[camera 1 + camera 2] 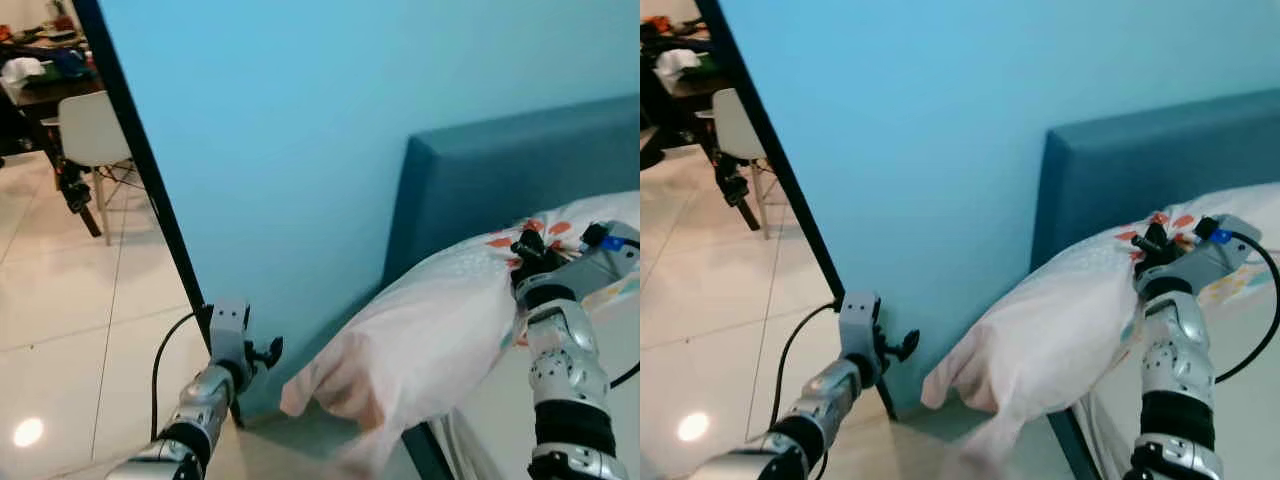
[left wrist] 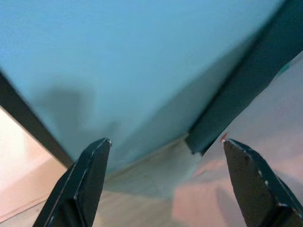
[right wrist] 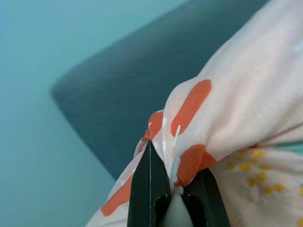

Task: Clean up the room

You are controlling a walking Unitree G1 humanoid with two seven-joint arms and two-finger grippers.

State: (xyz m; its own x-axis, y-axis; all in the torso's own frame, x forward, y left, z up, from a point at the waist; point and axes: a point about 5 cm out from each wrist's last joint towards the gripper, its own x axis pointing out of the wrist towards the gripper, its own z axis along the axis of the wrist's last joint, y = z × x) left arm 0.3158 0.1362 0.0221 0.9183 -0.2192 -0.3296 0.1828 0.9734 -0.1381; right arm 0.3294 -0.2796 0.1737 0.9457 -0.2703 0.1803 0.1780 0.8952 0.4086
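Writing: none legible on any surface.
Pillow (image 1: 420, 340): pale pink case, with orange blotches and small yellow dots near the gripped end.
Position: lies on the bed's corner, before the teal headboard (image 1: 520, 170), its lower end overhanging toward the floor.
Long axis: slants from the gripped end down to the drooping corner by the blue wall (image 1: 300, 130).
Right gripper (image 3: 165, 189): fingers pinch a fold of the pillow.
Left gripper (image 2: 165, 184): fingers spread, low beside the wall, near the drooping corner.

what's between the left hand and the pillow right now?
Nothing solid. In the left eye view the left hand hangs open, apart from the pillow; the gap shows bare floor and the blue wall's base. The right hand pinches the pillow.
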